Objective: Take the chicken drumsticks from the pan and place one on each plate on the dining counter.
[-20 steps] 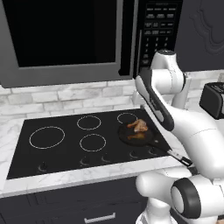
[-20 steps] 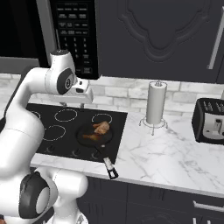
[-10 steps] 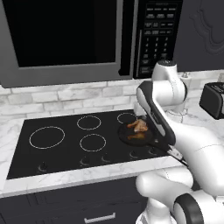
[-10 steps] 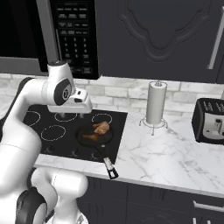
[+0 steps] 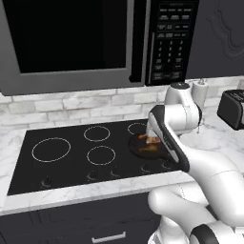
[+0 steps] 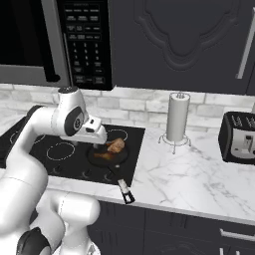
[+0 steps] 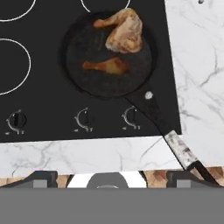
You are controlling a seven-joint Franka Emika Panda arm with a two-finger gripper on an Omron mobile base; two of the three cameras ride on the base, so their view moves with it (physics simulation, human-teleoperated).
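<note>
Two golden-brown chicken pieces lie in a pan, and nearly everything else around them is bigger, starting with the dark microwave (image 5: 90, 43) with its keypad panel that hangs over the marble worktop (image 6: 199, 174). Set into that white, grey-veined top is the flat black cooktop (image 5: 71, 152) with white burner rings and a row of knobs along its near edge. A white paper-towel roll on a wire stand (image 6: 177, 117) stands upright on the marble to the right of the cooktop, and a black toaster (image 6: 240, 137) sits farther right. The round shallow black frying pan (image 7: 87, 81) rests on the cooktop's front right burner, its long thin handle reaching over the cooktop's near corner to a grey tip above the marble edge. Inside it, the larger glazed chicken piece (image 7: 124, 29) lies toward the far side and the slimmer drumstick (image 7: 108, 66) just beside it toward the middle, the two apart or barely touching. The white arm's gripper (image 6: 97, 134) hangs above the pan, clear of the food; its fingers are apart.
</note>
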